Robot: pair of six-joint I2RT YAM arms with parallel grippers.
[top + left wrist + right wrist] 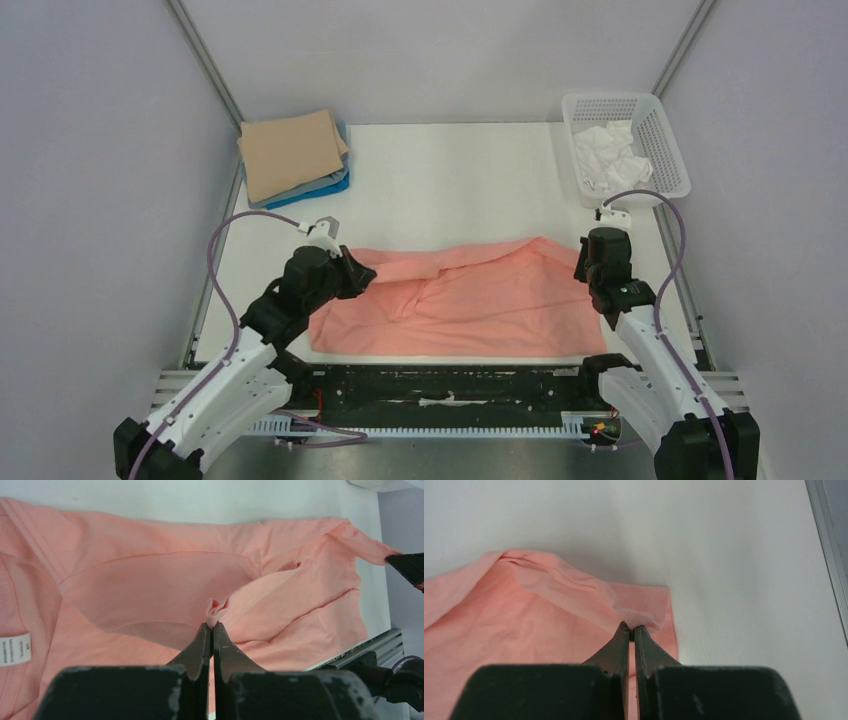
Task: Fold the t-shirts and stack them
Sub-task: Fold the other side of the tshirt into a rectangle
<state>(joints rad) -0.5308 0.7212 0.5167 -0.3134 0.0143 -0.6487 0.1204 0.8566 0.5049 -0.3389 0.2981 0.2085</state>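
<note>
While left tool (213,625) pinches pink tee (455,300), basket (667,148) stands apart.

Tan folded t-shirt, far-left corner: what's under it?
Only edges show beneath the tan folded cloth t-shirt: a grey folded t-shirt, then a bright blue folded t-shirt lowest. Their bodies are covered, so any further layer cannot be seen.

The salmon-pink t-shirt (460,300) is plain. The far left corner's stack shows a tan tee (290,152), grey tee (310,186) and bright blue tee (324,193).

White links (215,395), black joints (305,282), purple cables (213,248); the left gripper (213,626) has chipped black paint.
</note>
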